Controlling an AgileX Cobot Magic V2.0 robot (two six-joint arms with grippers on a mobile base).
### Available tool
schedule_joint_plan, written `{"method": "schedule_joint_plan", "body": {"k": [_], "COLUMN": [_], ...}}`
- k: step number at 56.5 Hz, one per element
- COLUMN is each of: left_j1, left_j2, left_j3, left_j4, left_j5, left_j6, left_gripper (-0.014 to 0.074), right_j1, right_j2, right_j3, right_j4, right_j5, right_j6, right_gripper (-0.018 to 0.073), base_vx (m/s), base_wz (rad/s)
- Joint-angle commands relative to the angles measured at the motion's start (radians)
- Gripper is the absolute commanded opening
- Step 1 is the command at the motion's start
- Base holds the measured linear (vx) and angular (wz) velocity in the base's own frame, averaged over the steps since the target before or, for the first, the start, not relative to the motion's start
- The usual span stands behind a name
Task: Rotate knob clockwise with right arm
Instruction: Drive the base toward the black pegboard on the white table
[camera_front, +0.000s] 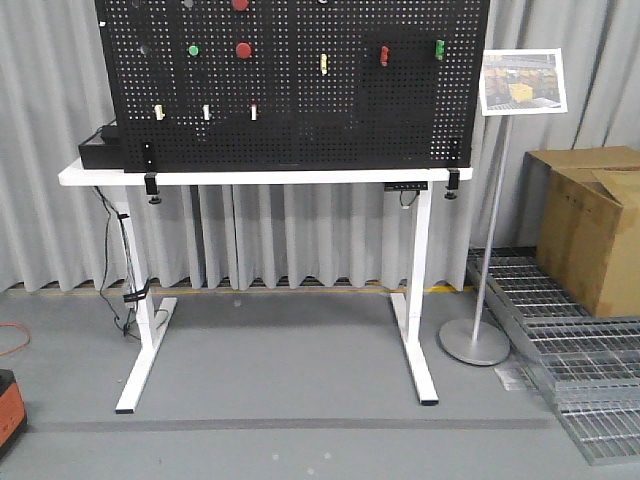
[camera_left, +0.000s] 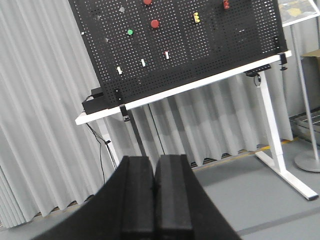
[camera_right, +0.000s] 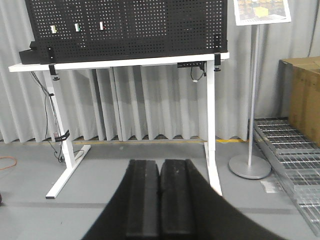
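A black pegboard (camera_front: 300, 90) stands on a white table (camera_front: 260, 176), far ahead of both arms. It carries red round buttons (camera_front: 244, 49), a green button (camera_front: 193, 49), a yellow part (camera_front: 323, 63) and white switches (camera_front: 207, 112). Small dark round knob-like parts (camera_front: 147, 47) sit at its upper left; I cannot tell which is the task's knob. In the left wrist view a grey round one (camera_left: 121, 9) shows. My left gripper (camera_left: 155, 167) is shut and empty. My right gripper (camera_right: 159, 167) is shut and empty, low above the floor, well short of the table.
A sign stand (camera_front: 474, 340) with a round base is right of the table. A cardboard box (camera_front: 592, 225) and metal floor grates (camera_front: 580, 350) lie at the far right. A black box (camera_front: 100, 148) sits on the table's left end, with cables (camera_front: 115, 260) hanging below it.
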Motion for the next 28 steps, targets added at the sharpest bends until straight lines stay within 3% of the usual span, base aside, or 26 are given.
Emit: {"method": "schedule_joint_plan", "body": {"k": [1, 28], "left_j1": [-0.008, -0.008], "left_j2": [-0.017, -0.017], "left_j3": [0.033, 0.033], "left_j4": [-0.005, -0.005], "left_j5": [-0.077, -0.077], "left_j6": [-0.004, -0.004], "left_gripper": [-0.0006, -0.0006], "right_j1": [-0.003, -0.003], "right_j2": [-0.01, -0.01], "right_j3": [0.008, 0.008], "right_j4": [-0.008, -0.008], "right_j5": [-0.089, -0.089], "right_j6": [-0.006, -0.006], "right_gripper": [-0.0008, -0.0008], "base_vx": [0.32, 0.31], "base_wz": [0.05, 0.06]}}
